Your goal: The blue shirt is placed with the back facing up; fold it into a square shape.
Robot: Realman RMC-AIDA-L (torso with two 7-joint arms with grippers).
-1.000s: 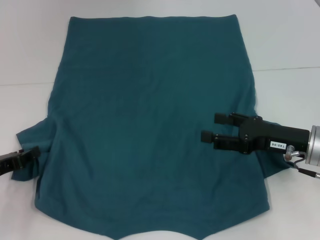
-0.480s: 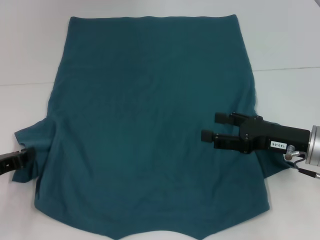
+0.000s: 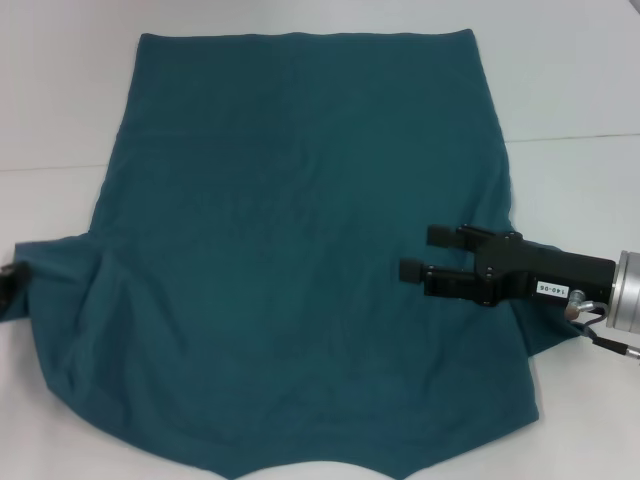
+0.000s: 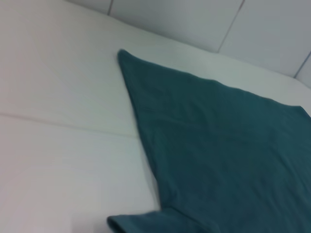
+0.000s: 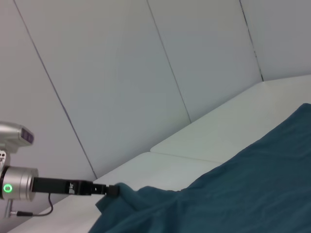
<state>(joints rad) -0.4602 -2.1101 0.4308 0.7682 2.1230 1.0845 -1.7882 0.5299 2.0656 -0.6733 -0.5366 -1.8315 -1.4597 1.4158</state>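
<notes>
Left gripper (image 5: 112,190): clamped on the blue shirt's (image 3: 300,250) sleeve. Right gripper (image 3: 422,253): spread open above cloth. We should draw the sleeve taut.

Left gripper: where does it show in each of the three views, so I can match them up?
Head view: left gripper sits at the far left edge, at the blue shirt's left sleeve.
Left wrist view: not in the picture; only the shirt and the white table show.
Right wrist view: seen far off at lower left, at the sleeve.
Shared landmark: that left sleeve.
</notes>
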